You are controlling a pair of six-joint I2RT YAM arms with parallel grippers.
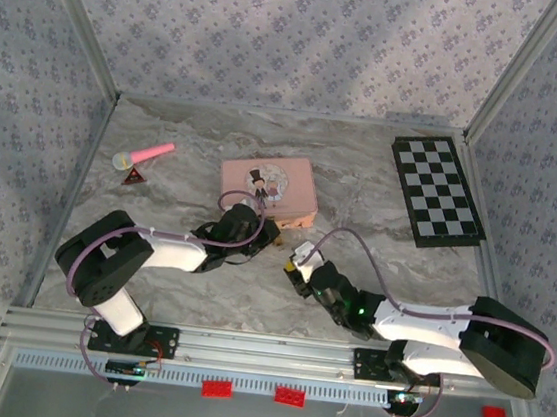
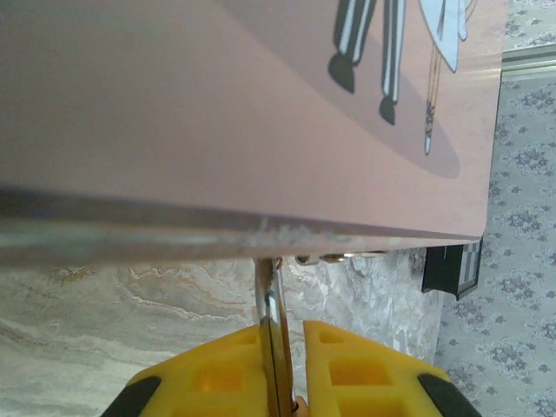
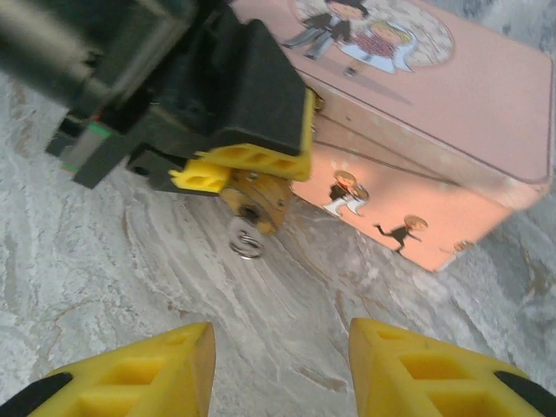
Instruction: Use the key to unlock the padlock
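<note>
Right tool gapes open near the padlock, which the left tool pinches beside the pink box.

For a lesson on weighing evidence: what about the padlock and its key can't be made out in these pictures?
- The key: the right wrist view shows a ring below the padlock, but blur hides any blade.
- The shackle: in the same view, covered by the left fingers; locked or open is unclear.
- Top view: padlock only a small spot by the left gripper.
- Left wrist view: metal strip between fingers, cut off by the pink box; identity unclear.
</note>
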